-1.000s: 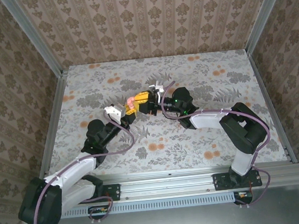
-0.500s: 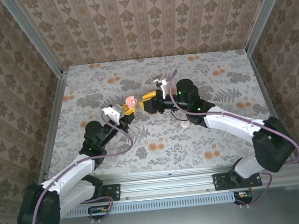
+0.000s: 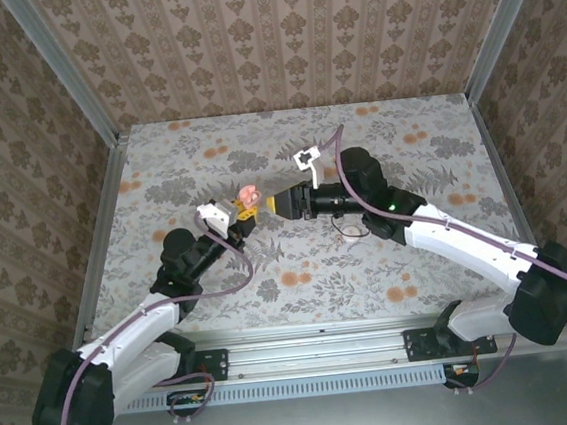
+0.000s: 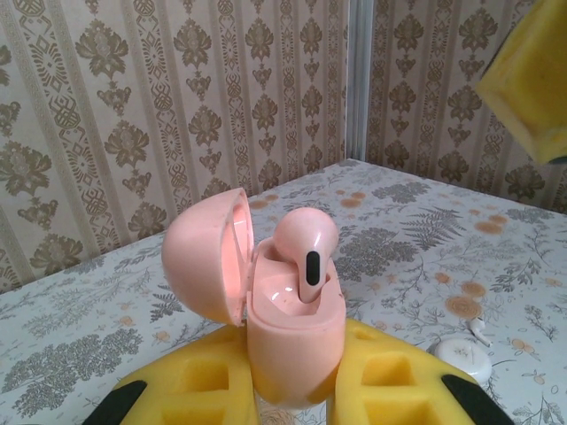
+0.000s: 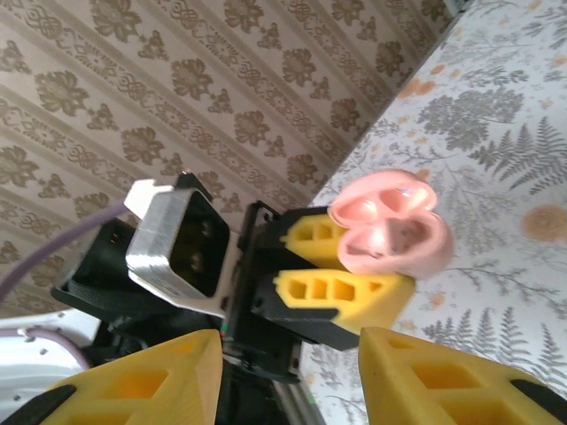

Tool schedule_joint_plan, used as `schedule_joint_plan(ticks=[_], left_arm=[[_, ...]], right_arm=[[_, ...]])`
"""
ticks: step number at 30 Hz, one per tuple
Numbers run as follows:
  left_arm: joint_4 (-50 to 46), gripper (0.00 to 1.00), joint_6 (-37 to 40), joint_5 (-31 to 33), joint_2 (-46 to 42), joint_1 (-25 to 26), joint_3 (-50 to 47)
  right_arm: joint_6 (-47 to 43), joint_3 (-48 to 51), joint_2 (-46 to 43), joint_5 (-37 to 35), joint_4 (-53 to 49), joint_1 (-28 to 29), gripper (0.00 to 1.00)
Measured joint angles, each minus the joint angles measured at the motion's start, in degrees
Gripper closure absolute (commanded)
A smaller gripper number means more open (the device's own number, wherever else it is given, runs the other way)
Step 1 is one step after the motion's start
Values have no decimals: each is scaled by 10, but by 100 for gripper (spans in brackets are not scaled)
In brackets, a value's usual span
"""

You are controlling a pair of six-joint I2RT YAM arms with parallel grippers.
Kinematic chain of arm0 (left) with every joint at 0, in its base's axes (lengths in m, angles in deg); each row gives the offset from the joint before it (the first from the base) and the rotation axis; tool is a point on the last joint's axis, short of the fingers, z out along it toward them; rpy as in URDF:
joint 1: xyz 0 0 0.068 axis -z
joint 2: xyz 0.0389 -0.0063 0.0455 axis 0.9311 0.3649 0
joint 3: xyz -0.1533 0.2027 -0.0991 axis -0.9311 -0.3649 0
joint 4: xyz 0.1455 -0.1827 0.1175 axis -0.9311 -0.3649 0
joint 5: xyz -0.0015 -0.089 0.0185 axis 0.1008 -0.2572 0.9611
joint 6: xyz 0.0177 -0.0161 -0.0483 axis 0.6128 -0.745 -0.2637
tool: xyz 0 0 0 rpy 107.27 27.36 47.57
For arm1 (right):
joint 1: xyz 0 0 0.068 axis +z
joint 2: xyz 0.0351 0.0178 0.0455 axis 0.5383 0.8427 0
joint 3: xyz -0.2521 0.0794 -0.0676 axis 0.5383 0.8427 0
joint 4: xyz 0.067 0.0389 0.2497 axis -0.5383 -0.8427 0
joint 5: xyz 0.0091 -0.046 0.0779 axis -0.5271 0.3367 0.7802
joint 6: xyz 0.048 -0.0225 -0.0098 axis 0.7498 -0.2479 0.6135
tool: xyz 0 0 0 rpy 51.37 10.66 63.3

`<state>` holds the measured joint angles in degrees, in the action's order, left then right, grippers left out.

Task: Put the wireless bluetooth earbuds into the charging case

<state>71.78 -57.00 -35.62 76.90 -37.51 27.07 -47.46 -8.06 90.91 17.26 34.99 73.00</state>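
My left gripper (image 3: pixel 242 213) (image 4: pixel 293 394) is shut on a pink charging case (image 4: pixel 292 332) (image 3: pixel 251 194) (image 5: pixel 394 237), held upright with its lid (image 4: pixel 205 255) swung open to the left. A pink earbud (image 4: pixel 306 246) stands in the case's right socket, its head poking above the rim. The left socket looks empty. My right gripper (image 3: pixel 283 203) (image 5: pixel 291 376) hangs open just right of the case, nothing between its yellow fingers. A tiny white earbud (image 4: pixel 479 330) lies on the table beside a cream-white round disc (image 4: pixel 462 357).
The floral table cloth (image 3: pixel 299 271) is walled by patterned panels with metal posts (image 4: pixel 358 80). The cream-white disc (image 3: pixel 350 231) sits under the right arm's forearm and cable. Open table lies at the back and front right.
The right gripper has drawn back to the right, away from the case, and now stands open and clear of it. The left gripper still holds the case in about the same place.
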Motion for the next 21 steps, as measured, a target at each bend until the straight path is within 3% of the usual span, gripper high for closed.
schedule_joint_plan(ticks=[10, 21], left_arm=[[-8, 93, 0, -4, -2, 0, 0], [-13, 93, 0, -6, -2, 0, 0]], right_arm=[[56, -42, 80, 6, 5, 7, 62], [67, -51, 102, 6, 7, 7, 62]])
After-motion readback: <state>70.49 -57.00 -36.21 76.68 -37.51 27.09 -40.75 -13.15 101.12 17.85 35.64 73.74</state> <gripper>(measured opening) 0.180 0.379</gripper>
